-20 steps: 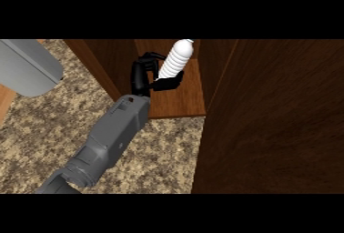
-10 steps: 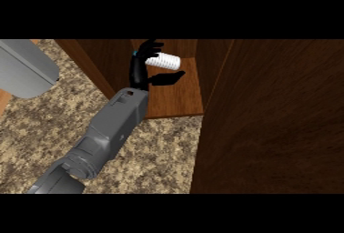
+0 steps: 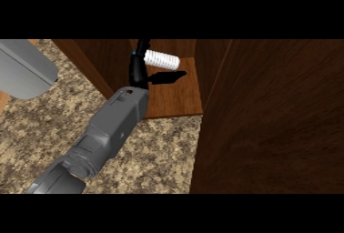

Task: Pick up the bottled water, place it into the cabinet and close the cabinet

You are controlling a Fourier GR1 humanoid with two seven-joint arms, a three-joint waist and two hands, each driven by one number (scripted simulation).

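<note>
I am opening my right hand [image 3: 144,68] away from the bottled water [image 3: 162,59] on the cabinet [image 3: 176,93] shelf, where it lies on its side.

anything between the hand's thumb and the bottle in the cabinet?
No. In the head view the hand is open, thumb spread aside; only bare cabinet shelf shows between it and the bottled water.
</note>
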